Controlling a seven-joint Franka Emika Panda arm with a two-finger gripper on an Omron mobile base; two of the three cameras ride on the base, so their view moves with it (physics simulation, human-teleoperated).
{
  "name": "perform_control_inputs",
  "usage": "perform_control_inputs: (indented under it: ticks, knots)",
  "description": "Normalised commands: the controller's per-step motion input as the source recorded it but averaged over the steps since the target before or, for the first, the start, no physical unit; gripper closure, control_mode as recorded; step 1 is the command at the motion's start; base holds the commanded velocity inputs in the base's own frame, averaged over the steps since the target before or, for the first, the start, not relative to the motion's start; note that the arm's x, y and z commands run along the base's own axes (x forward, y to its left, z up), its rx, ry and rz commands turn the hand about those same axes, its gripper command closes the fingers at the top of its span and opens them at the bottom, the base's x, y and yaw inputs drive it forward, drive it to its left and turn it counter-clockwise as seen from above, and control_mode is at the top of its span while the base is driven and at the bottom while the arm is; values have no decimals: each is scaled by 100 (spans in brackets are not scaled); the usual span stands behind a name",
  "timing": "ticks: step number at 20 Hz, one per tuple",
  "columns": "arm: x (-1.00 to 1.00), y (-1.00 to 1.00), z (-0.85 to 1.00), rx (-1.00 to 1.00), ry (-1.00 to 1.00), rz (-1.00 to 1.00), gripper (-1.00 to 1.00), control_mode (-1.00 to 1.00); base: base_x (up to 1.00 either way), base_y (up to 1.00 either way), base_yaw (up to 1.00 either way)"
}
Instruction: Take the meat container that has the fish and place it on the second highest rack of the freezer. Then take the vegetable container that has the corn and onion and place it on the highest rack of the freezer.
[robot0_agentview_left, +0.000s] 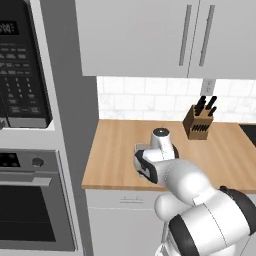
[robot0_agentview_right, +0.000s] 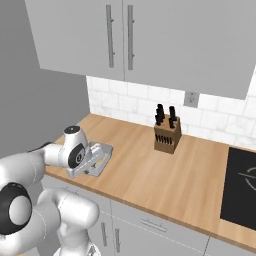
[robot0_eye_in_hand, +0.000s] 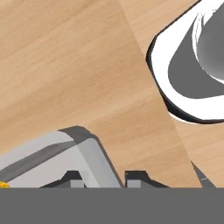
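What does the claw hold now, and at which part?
The claw holds nothing yet; it is open around the grey container's rim wall at a corner; one fingertip inside, the other outside.

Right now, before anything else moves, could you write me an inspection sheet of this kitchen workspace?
Surface: pale wooden countertop, flat.
Job's things: shallow grey plastic tray near the counter's front edge, small yellow piece inside.
Clutter: brown wooden knife block with black handles, standing well apart from the tray.
Grippers: white arm's gripper, jaws straddling the tray's wall, not yet pinching it.
Cables: nothing seen.
Surroundings: grey wall cabinets, black cooktop, black-fronted wall oven.
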Motion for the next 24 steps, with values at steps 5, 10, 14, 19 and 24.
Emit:
perform_control_inputs:
  ticks: [5,10,14,19,24]
  knots:
    - [-51,0,3,3,3,-8,100,-100,0,0,0]
    - [-92,0,12,3,0,-4,100,-100,0,0,0]
    - [-100,7,72,0,-21,0,100,-100,0,0,0]
    - [-100,24,100,0,-30,0,100,-100,0,0,0]
    - [-96,5,100,-2,-12,0,100,-100,0,0,0]
